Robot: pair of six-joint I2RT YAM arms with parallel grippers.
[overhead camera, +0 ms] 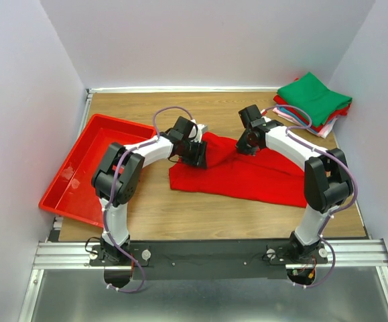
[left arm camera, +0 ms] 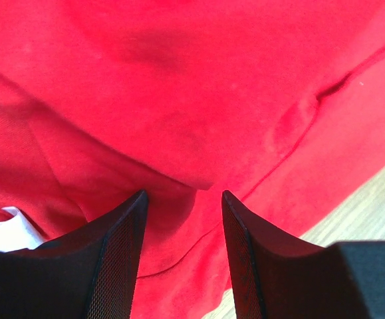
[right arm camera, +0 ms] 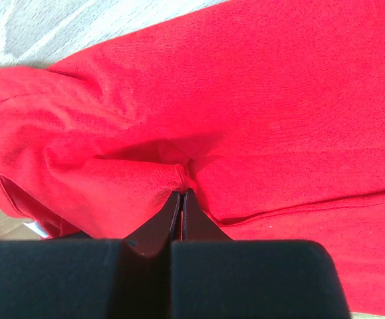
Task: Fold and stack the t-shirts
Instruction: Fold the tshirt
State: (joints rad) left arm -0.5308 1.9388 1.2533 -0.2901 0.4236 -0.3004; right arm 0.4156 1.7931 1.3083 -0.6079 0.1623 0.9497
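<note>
A bright red t-shirt (overhead camera: 247,176) lies partly folded across the middle of the table. My left gripper (overhead camera: 199,153) stands over its left edge, jaws open, with cloth between and under the fingers (left arm camera: 182,193). A small white neck tag (left arm camera: 9,232) shows at the left of that view. My right gripper (overhead camera: 246,143) is at the shirt's upper middle, shut on a pinched fold of the red cloth (right arm camera: 182,189). A stack of folded t-shirts (overhead camera: 312,104), green on top with red, pink and blue edges below, sits at the back right corner.
A red plastic tray (overhead camera: 80,168) lies at the left side of the table. White walls close in the table at left, back and right. Bare wood shows in front of the shirt (overhead camera: 214,215).
</note>
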